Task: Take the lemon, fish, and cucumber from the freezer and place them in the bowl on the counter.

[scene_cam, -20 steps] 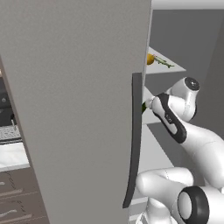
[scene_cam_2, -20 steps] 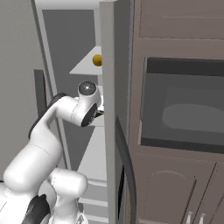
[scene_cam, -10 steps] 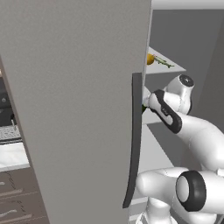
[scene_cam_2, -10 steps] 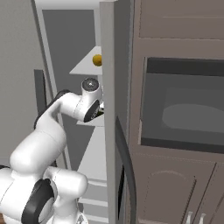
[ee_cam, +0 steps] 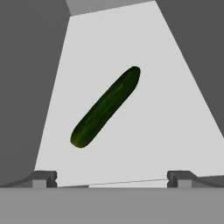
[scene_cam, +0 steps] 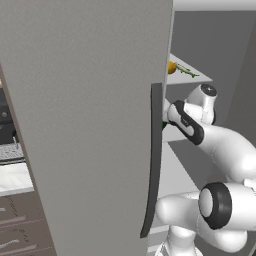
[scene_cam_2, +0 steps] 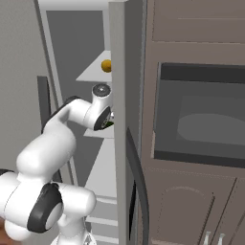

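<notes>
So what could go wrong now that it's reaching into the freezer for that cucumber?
The cucumber lies diagonally across the open end effector, so the fingers may close on it at an angle and let it roll or slip away. The arm is also tucked through the narrow gap beside the freezer door, so pulling back could bump the door edge. The lemon on the shelf above could get nudged.

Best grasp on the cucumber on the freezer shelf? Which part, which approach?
Grip the cucumber at its middle, jaws closing across its narrow width. It lies flat and alone on the pale shelf, set diagonally in the hand view, so the open gripper probably needs a wrist roll to square up, then a straight approach from the hand's present side.
</notes>
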{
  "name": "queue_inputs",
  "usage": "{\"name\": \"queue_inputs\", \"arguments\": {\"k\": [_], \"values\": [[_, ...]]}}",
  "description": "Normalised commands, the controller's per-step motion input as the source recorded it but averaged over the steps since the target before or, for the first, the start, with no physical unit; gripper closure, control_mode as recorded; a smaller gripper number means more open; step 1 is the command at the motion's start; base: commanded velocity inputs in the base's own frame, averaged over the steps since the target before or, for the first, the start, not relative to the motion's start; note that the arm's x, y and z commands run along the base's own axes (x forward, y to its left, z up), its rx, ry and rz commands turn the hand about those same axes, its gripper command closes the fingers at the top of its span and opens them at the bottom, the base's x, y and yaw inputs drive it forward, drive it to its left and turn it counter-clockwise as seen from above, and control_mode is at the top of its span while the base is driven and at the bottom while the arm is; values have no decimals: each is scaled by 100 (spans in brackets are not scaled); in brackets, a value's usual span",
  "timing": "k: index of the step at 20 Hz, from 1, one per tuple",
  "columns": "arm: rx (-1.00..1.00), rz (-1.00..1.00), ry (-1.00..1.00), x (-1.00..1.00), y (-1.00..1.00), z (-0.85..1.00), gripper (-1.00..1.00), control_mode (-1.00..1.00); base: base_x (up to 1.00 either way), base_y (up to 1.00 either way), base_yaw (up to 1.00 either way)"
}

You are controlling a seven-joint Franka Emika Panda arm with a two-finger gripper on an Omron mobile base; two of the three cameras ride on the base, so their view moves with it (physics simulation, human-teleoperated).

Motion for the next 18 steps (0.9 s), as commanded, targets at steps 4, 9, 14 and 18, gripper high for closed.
{"name": "queue_inputs", "arguments": {"k": [4, 9, 14, 18], "values": [[0, 0, 1, 14, 0, -19, -100, -100, 0, 0, 0], [1, 0, 0, 21, 0, -26, -100, -100, 0, 0, 0], [3, 0, -2, 22, 0, -25, -100, -100, 0, 0, 0], [3, 0, 0, 34, 0, -2, -100, -100, 0, 0, 0]]}}
